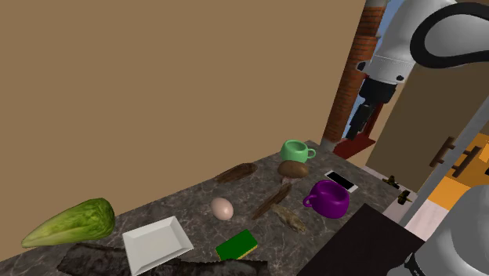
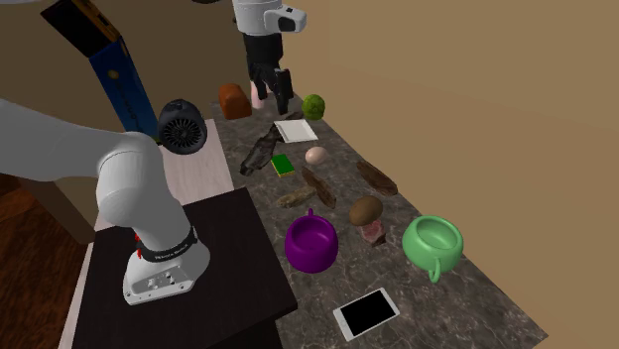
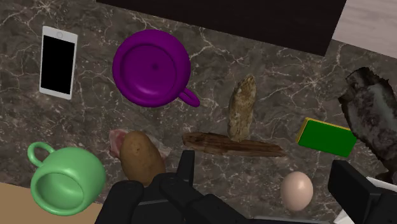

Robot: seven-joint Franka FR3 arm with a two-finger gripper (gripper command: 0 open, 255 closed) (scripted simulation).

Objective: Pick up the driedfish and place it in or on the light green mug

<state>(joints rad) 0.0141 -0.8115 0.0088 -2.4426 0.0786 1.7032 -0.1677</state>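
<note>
- Gripper [image 3: 264,167] hangs high above the bench, its two black fingers set wide apart with nothing between them.
- Below it, amid the clutter, lies what I take to be the driedfish [image 3: 242,108]. It is a rough tan tapered strip lying flat on the stone, and one end meets a long dark stick [image 3: 232,145].
- A purple mug [image 3: 151,67] sits near one side of the fish and a green block [image 3: 326,137] near the other.
- The light green mug [image 3: 67,181] stands upright with its mouth open, well apart from the fish and beyond a brown potato [image 3: 141,156].
- Wrong pick: several brown elongated things share the bench, so a descent could settle on the stick or on the dark ragged piece [image 3: 372,118].
- Poor grasp: the fish looks thin and flat, so closing fingers may skid on the stone or pinch the stick along with it.
- Knock: an egg [image 3: 297,191] just past the stick would likely roll if brushed.
- Wrong or failed drop: the purple mug is the nearer cup, and a long fish may lie across the green rim or tip out.
- The bench [image 1: 188,196] is dark veined marble. A plain tan wall rises behind it, with a brick column [image 1: 356,70] at the far corner.
</note>
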